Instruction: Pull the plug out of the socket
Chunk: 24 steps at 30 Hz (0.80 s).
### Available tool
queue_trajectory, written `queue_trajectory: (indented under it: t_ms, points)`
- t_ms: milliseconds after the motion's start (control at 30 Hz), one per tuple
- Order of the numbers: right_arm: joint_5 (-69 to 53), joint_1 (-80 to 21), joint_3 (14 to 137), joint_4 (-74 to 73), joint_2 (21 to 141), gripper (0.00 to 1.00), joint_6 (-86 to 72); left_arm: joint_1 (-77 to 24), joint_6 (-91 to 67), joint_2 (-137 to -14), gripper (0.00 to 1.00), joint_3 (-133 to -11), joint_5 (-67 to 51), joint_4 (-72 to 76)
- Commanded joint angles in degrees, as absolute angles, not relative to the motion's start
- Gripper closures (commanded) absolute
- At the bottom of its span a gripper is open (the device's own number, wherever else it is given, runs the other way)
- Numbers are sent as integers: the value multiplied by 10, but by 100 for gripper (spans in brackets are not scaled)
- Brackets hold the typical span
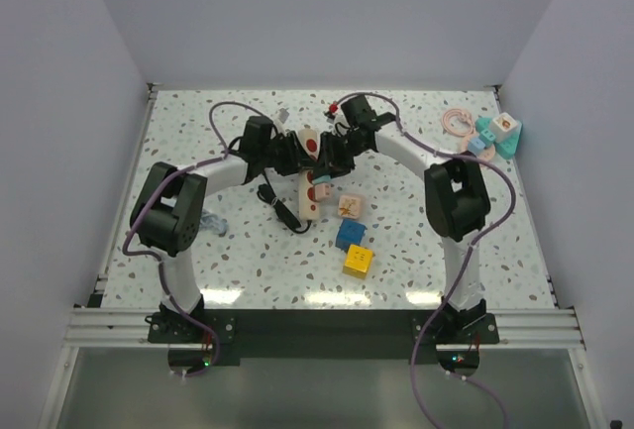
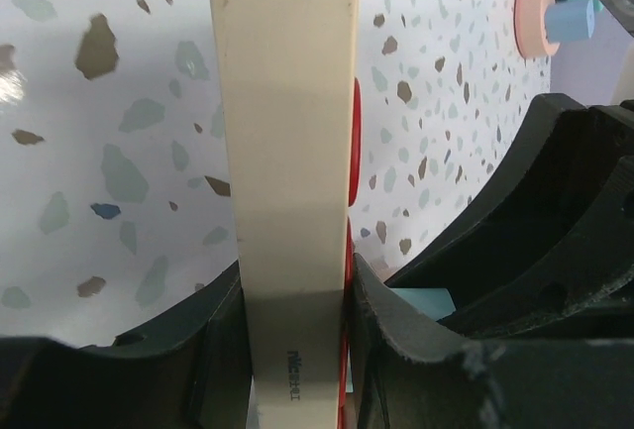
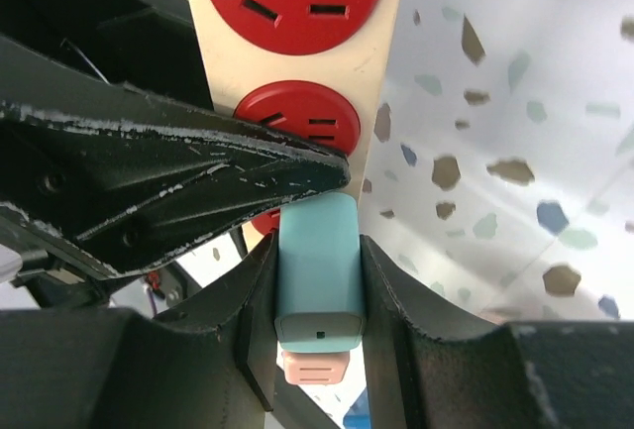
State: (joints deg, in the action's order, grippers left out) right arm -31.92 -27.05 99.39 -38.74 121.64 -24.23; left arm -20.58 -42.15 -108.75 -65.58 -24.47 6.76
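The socket [image 1: 309,189] is a cream power strip with red outlet faces, held up over mid-table. My left gripper [image 1: 294,157] is shut on its outlet face and back, as the left wrist view shows with the strip [image 2: 287,152] clamped between the gripper's [image 2: 294,285] pads. My right gripper [image 1: 334,155] is shut on a teal plug block [image 3: 317,270] with a pink end, seated against the strip's face [image 3: 384,62] beside a red outlet [image 3: 297,117]. A thin black cord [image 1: 269,197] coils left of the strip; I cannot make out a black plug head.
A wooden cube [image 1: 350,205], a blue cube [image 1: 349,233] and a yellow cube [image 1: 359,261] lie right of the strip. Teal and pink toys [image 1: 495,135] and a pink ring [image 1: 456,120] sit back right. A pale blue object [image 1: 211,223] lies at the left.
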Motion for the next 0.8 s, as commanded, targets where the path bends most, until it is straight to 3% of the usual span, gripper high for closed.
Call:
queue_trajectory:
  t_ms: [0,233,533,767]
  points:
    - [-292,-265,913,-353,1091,100,-275,-184,-370,-1101,100,-657,-189,31]
    - [-278,-222,941,-388,1075,100,-247,-177,-362,-1103,100,-650,-190,28]
    - [-355,-181,1096,-488,1177,100,-198,-177,-365,-1101,100,-640,-193,34]
    - [-266,-261,881,-323,1067,100,-296,-176,-367,-1110,100,-658,-191,33]
